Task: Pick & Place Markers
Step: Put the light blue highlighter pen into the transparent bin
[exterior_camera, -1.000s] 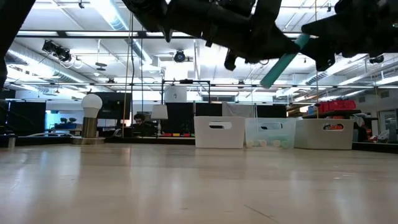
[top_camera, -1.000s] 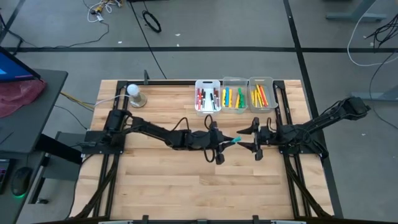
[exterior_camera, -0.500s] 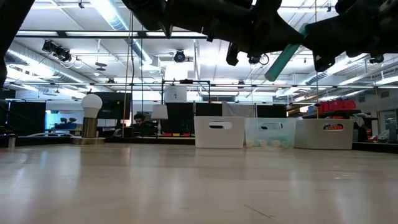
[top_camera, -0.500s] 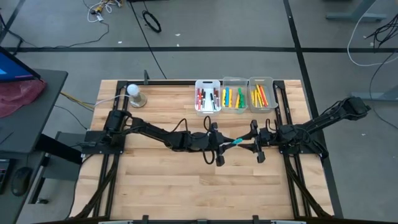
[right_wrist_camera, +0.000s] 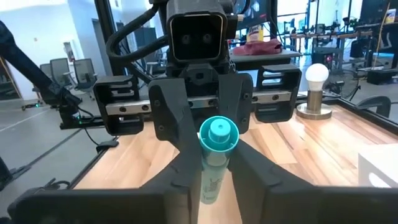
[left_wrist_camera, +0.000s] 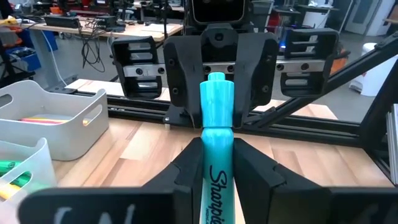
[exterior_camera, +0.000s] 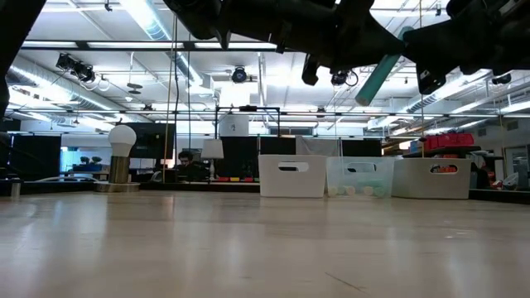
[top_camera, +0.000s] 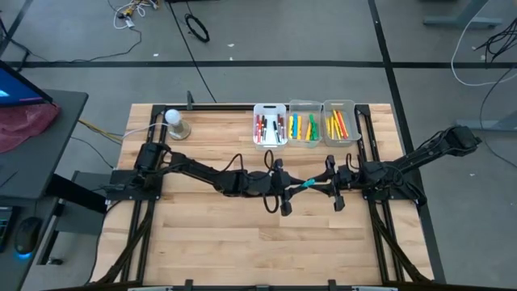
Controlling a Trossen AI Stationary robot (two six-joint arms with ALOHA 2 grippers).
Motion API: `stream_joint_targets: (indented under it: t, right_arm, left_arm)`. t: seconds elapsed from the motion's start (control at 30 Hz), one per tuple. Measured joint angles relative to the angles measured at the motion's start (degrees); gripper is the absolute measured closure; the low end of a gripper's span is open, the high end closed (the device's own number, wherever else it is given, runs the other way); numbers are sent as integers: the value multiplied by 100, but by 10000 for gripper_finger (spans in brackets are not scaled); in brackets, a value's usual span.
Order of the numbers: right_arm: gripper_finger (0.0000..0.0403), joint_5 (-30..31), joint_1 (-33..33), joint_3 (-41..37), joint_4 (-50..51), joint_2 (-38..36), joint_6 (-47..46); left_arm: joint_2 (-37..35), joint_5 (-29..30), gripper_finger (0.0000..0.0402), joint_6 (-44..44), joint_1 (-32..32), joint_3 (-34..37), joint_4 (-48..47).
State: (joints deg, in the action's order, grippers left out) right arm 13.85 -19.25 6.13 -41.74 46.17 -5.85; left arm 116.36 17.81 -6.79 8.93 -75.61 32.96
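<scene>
Meanwhile, at the table's left rear a white bulb lamp (top_camera: 175,121) stands on its round base, unchanged from a second ago. From there the left arm reaches across the middle of the wooden table (top_camera: 202,234), and the left gripper (top_camera: 292,187) is clenched on one end of a cyan marker (top_camera: 306,184), held in the air above the boards. The left wrist view shows the marker's barrel (left_wrist_camera: 216,149) pinched between that arm's two dark fingers (left_wrist_camera: 189,165), its tip pointing at the other arm.

To its right, the right gripper (top_camera: 323,183) meets it head-on. A second ago its jaws stood wide apart on either side of the marker's far end; now they have drawn in around it, and the right wrist view shows the cyan cap (right_wrist_camera: 218,135) between the fingers (right_wrist_camera: 180,168), so both grippers hold the one marker. The marker itself has hardly shifted.

Behind them, at the table's rear edge, three bins (top_camera: 305,123) sit side by side holding the other markers (top_camera: 301,127), red and dark ones at left, yellow and green in the middle, orange and yellow at right.
</scene>
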Motion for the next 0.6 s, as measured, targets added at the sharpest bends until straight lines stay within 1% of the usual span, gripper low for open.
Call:
stream_joint_targets:
  t: [0.1, 0.23, 0.3, 0.6]
  right_arm:
    - [303, -22, 2, 0, -118, 2, -15]
    - [258, -103, 0, -4, -216, 2, -10]
    - [243, -105, -4, -4, -213, 5, 31]
    - [236, -140, -4, -4, -271, 48, 33]
  left_arm:
    - [-6, 1, 328, 7, -5, -7, 16]
    - [-15, 19, 331, 2, -8, -14, 19]
    - [-15, 21, 330, 0, -11, -14, 12]
    - [-13, 23, 328, 2, -11, -14, 1]
